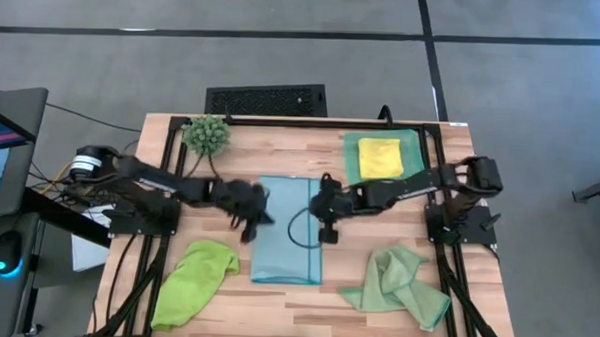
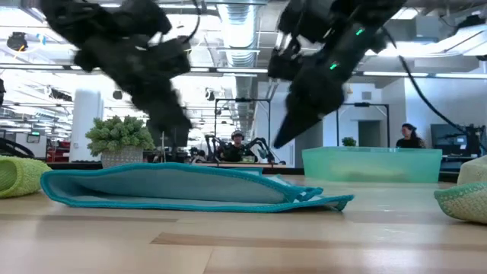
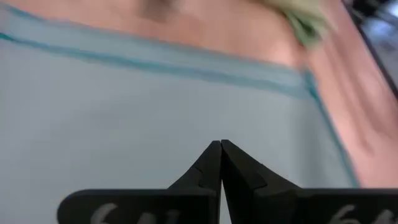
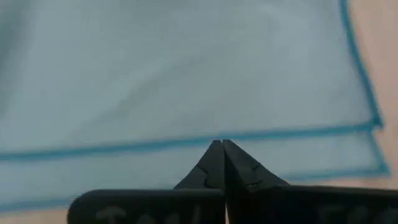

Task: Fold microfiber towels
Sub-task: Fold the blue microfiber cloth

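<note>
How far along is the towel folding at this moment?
Done: the yellow towel lies folded in the teal tray. In hand: the light blue towel lies folded over at the table's centre, with the left gripper and right gripper over its two sides, jaws shut and holding nothing. Left: the lime green towel and pale green towel lie crumpled.

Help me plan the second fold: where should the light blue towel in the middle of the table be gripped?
Probably at the two corners of one short end of the light blue towel. It lies flat, folded in half into a long strip, with layered edges showing at one end. The left gripper and right gripper, both shut and above its long sides, could each take one corner.
</note>
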You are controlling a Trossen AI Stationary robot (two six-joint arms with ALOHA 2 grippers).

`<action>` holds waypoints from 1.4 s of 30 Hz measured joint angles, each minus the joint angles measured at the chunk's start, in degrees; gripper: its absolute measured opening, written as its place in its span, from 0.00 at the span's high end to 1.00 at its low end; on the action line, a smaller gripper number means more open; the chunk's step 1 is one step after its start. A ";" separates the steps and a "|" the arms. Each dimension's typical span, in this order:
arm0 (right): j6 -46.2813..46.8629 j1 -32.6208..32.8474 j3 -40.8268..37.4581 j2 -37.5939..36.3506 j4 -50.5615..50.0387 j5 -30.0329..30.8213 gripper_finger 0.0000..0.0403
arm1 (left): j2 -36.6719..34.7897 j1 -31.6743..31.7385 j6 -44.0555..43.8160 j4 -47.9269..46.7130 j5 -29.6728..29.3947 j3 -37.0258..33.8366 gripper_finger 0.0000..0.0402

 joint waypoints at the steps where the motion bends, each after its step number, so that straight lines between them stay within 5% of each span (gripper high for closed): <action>1: -1.33 -1.05 -0.02 0.79 0.73 -0.41 0.98 | 0.36 -2.58 -0.98 0.94 -0.45 -0.90 1.00; 8: -5.65 -7.79 -0.09 6.06 12.34 -2.92 0.98 | 5.10 -14.47 -7.66 9.22 -7.75 -3.65 1.00; 19: -1.07 -8.25 0.24 9.94 8.86 -2.76 0.98 | 15.50 -14.01 -11.59 10.95 -5.20 -2.40 1.00; 25: 4.60 -3.58 0.58 10.59 3.41 -1.60 0.99 | 8.95 -11.91 -8.29 -0.68 -6.18 -2.55 1.00; 30: 8.46 1.07 0.28 9.17 2.83 -2.27 0.98 | -0.61 -6.96 -3.03 -18.65 -14.07 -2.72 1.00; 34: 8.98 3.15 -0.26 5.47 0.63 -1.21 0.98 | -9.69 -0.14 3.17 -21.91 -17.33 -2.58 1.00; 42: 6.38 -1.19 -0.06 0.27 3.32 1.65 0.98 | -16.88 10.50 7.19 -18.49 -4.20 -4.14 1.00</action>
